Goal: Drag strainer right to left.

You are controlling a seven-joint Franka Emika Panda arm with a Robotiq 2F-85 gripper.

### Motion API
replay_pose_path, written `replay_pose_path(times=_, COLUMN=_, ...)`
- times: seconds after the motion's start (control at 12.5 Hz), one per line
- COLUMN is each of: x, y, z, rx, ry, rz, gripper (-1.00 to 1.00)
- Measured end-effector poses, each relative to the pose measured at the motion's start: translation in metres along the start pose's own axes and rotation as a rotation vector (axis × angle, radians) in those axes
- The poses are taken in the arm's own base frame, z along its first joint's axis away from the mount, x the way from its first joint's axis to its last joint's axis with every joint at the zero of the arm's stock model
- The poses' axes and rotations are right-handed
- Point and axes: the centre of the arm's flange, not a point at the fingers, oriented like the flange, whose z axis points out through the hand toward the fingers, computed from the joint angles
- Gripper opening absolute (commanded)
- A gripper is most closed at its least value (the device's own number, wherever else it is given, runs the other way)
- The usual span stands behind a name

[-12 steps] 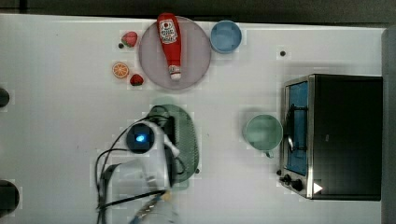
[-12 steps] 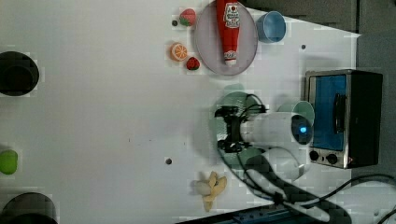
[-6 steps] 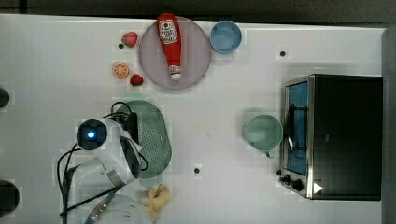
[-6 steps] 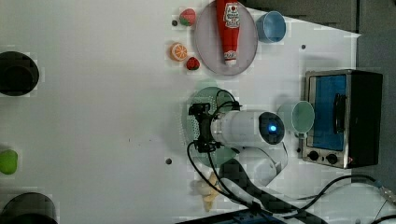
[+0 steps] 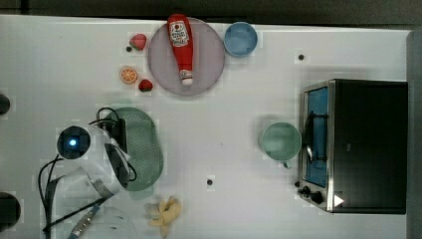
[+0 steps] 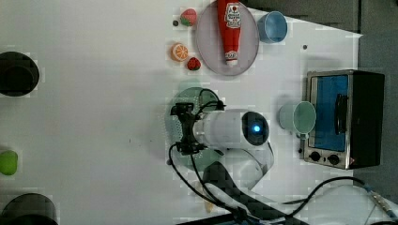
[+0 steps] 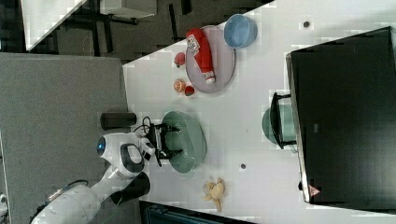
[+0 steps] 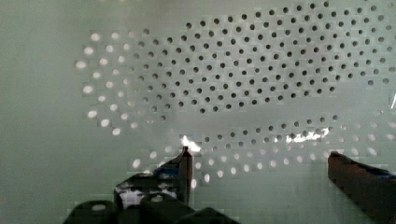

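Note:
The strainer [image 5: 144,149] is a pale mint-green oval colander dotted with small holes, lying at the top view's lower left on the white table. My gripper [image 6: 182,129] reaches down into its bowl from above, jaws spread wide and open. In the wrist view the holed floor of the strainer [image 8: 233,84] spreads behind my gripper [image 8: 259,161], whose two dark fingertips stand far apart with nothing between them. In the right view the gripper [image 7: 163,140] sits over the strainer [image 7: 191,140] near the rim closest to the arm. The arm's white body hides part of the strainer [image 6: 187,93] in the left view.
A grey plate [image 5: 209,59] with a ketchup bottle [image 5: 181,47], a blue bowl [image 5: 240,39], two strawberries and an orange slice [image 5: 128,74] lie beyond the strainer. A green mug [image 5: 281,141] stands by the toaster oven [image 5: 358,144]. A banana [image 5: 164,211] lies near the front edge.
The arm and the strainer have slid together from the table's middle toward the top view's left. The fingers have stayed spread inside the bowl.

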Motion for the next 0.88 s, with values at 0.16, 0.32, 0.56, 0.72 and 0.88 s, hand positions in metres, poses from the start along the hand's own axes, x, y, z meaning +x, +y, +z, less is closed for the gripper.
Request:
replay_pose_path(times=0.16, x=-0.013, y=-0.011, z=0.011, rx=-0.011, ry=-0.018, rz=0.032, gripper=1.0)
replay_pose_path(times=0.32, x=-0.019, y=-0.012, z=0.017, rx=-0.016, ry=-0.016, rz=0.031, gripper=1.0)
replay_pose_path(times=0.56, x=-0.032, y=-0.024, z=0.017, rx=-0.012, ry=-0.05, rz=0.081, gripper=1.0)
replay_pose_path(times=0.72, x=-0.041, y=-0.025, z=0.014, rx=0.0, ry=-0.058, rz=0.081, gripper=1.0)
replay_pose_path(times=0.88, x=-0.055, y=-0.022, z=0.016, rx=-0.002, ry=-0.065, rz=0.071, gripper=1.0)
